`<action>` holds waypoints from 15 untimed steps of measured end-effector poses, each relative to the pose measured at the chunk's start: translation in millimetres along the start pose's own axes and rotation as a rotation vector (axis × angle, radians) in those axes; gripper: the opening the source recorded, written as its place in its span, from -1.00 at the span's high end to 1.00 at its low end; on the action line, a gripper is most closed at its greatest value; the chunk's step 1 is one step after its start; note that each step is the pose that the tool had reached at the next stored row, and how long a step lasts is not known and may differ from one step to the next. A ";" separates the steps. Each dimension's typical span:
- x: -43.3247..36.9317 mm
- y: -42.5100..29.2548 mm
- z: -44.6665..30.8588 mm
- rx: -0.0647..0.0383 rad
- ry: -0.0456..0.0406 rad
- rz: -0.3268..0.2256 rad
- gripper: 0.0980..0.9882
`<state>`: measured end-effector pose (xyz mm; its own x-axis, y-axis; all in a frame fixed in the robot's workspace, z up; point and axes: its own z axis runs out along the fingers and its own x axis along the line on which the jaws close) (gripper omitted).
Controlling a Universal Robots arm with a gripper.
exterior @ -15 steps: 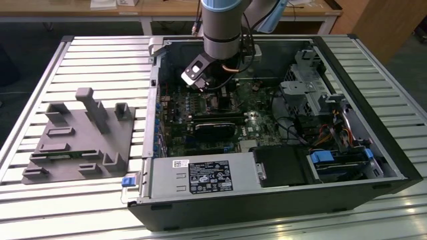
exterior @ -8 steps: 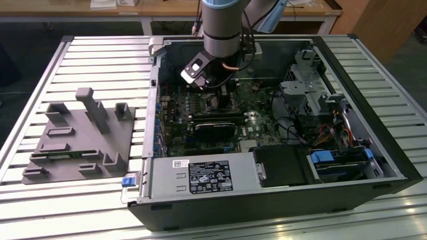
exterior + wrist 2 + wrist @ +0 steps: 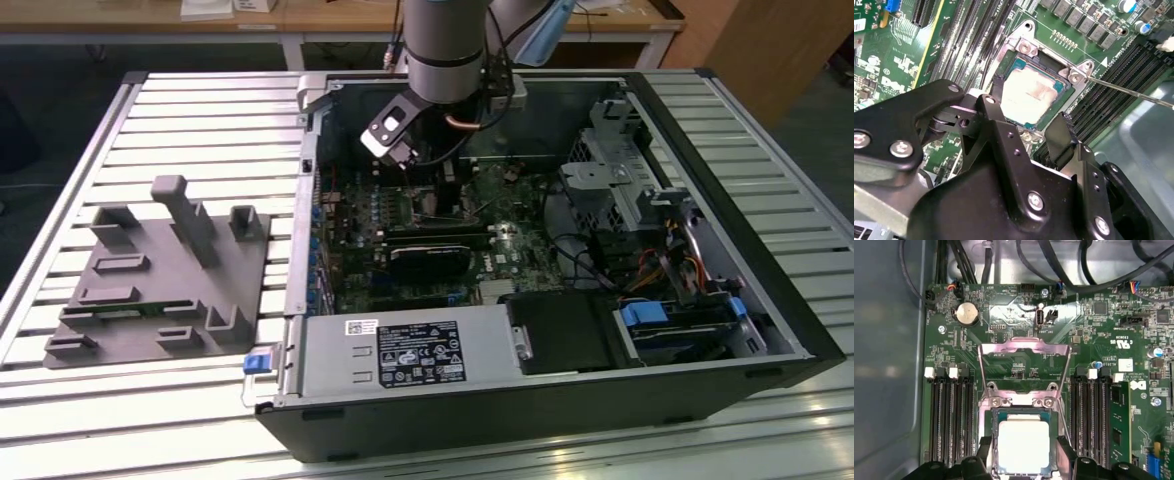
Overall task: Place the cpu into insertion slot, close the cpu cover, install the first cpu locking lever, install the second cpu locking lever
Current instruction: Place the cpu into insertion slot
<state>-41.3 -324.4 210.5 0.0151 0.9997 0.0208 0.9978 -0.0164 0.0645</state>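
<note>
Hangs low inside the computer case (image 3: 534,410), tool (image 3: 1024,112) spread open, straddling the chip (image 3: 1024,447) seated in its slot (image 3: 1019,401); cover (image 3: 1024,346) flipped open just beside.

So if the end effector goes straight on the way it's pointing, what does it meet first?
Most likely the cpu, which lies right in line with the open end effector; the gap between them is unclear.

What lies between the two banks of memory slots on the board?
The seated cpu and, above its hinge, the open cpu cover, in the first wrist view.
</note>
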 end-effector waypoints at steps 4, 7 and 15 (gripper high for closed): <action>0.0 0.0 -0.4 0.000 -0.0001 0.000 -0.15; 0.0 0.0 -0.6 0.000 -0.0001 0.000 -0.13; 0.0 0.1 -1.3 0.000 -0.0001 0.000 0.69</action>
<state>-41.3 -324.4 211.8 0.0151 0.9997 0.0207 0.9978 -0.0164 0.0645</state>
